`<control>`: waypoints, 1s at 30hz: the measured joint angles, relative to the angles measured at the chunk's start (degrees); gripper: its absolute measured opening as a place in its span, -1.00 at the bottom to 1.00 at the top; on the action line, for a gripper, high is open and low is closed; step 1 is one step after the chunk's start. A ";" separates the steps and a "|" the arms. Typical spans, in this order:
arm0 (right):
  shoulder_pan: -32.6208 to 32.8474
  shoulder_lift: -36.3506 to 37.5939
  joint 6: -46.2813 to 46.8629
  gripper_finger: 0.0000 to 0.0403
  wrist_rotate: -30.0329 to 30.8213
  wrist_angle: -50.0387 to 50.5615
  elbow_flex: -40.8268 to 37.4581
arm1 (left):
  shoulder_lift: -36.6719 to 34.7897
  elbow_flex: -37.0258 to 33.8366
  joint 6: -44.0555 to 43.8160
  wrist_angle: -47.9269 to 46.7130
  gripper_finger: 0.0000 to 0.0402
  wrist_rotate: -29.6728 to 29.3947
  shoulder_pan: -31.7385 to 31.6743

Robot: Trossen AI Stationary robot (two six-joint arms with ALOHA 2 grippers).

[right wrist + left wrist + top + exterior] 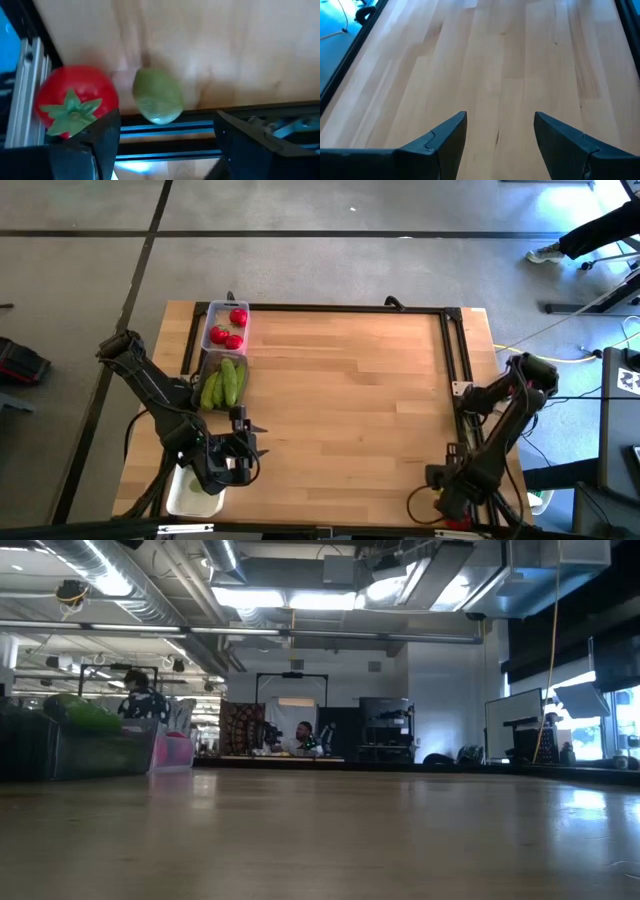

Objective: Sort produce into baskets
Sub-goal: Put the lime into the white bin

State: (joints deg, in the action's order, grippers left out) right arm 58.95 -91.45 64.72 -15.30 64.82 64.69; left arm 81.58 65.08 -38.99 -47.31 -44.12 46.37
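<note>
Looking straight down on the wooden table (350, 400), we find three baskets lined up along its left side. The clear basket (213, 313) farthest from the arms holds red tomatoes (229, 329), three as far as we can count. Just beside it, the middle clear basket (206, 368) holds green cucumbers (225, 383) lying side by side. The opaque white basket (190, 493) sits at the near left corner, partly under the left arm; we cannot tell what, if anything, lies in it.

The left gripper (500, 131) hangs at that near left corner, beside the white basket. In its own wrist view we see its two dark fingers (447, 137) parted, bare wood showing between them and nothing held.

The right gripper (167, 137) is low at the near right corner, over the black frame rail (200, 122) at the table's edge. Its fingers (105, 142) stand wide apart with nothing gripped between them. Past them, on the wood against the rail, we see a red tomato with a green top (75, 105) and a lime (156, 96) just beside it, the two close but whether touching we cannot tell.

From table height the cucumber basket (100, 745) shows at far left, with a person (140, 698) in the room behind.
</note>
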 joint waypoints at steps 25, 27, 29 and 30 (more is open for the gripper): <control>5.12 -12.08 3.08 -0.15 1.55 1.55 0.31 | 0.00 0.00 6.31 6.93 0.12 -0.09 -1.00; 4.80 -12.08 3.51 -0.36 2.72 2.14 1.01 | -0.02 0.00 9.06 8.25 0.12 -0.15 -1.58; 3.86 -12.09 3.50 -0.55 5.49 3.38 2.43 | -0.02 0.00 10.94 9.60 0.12 -0.26 -2.43; 3.22 -12.08 3.19 -0.64 7.82 3.88 3.34 | -0.02 0.00 11.36 10.27 0.12 -0.30 -2.91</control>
State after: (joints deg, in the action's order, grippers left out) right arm 62.17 -103.53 67.91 -7.47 68.70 68.03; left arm 81.56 65.08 -27.63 -37.04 -44.42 43.46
